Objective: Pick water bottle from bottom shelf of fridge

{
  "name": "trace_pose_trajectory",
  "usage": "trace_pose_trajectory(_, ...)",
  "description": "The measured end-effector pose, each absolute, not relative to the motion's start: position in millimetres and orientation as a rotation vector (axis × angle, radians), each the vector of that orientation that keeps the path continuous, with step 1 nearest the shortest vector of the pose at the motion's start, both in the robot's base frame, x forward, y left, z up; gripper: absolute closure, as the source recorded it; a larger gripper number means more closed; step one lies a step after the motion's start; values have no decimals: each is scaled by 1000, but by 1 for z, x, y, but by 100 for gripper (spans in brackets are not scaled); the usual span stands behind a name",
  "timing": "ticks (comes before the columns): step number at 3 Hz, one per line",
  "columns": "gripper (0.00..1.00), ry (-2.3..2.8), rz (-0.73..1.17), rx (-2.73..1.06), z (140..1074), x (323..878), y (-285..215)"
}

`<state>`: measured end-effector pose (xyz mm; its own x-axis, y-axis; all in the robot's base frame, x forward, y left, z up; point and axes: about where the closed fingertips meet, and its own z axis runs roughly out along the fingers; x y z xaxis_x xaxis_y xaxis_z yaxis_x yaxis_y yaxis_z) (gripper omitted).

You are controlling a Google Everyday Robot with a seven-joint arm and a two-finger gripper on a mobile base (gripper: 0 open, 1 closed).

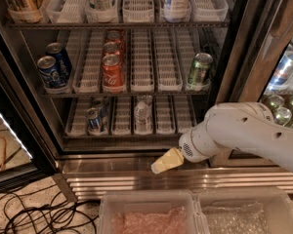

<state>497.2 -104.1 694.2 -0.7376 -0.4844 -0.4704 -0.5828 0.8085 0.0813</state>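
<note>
The water bottle (142,114) is small, clear and ribbed, and stands upright in a white lane tray on the bottom shelf (172,129) of the open fridge (233,57). My gripper (164,163) has cream tips and hangs in front of the steel sill. It is below the bottle, a little to its right, and apart from it. The white arm (244,133) reaches in from the right and covers the shelf's right end.
Blue-and-silver cans (94,118) stand two lanes left of the bottle. The rack above holds blue cans (52,70), red cans (112,67) and a green can (199,68). A ribbed steel base (112,181), two clear bins (147,200) and floor cables (39,214) lie below.
</note>
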Motion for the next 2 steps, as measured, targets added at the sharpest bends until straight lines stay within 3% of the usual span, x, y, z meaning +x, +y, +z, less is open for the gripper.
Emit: trace_pose_trajectory(2, 0, 2512, 301, -772, 668, 516, -87)
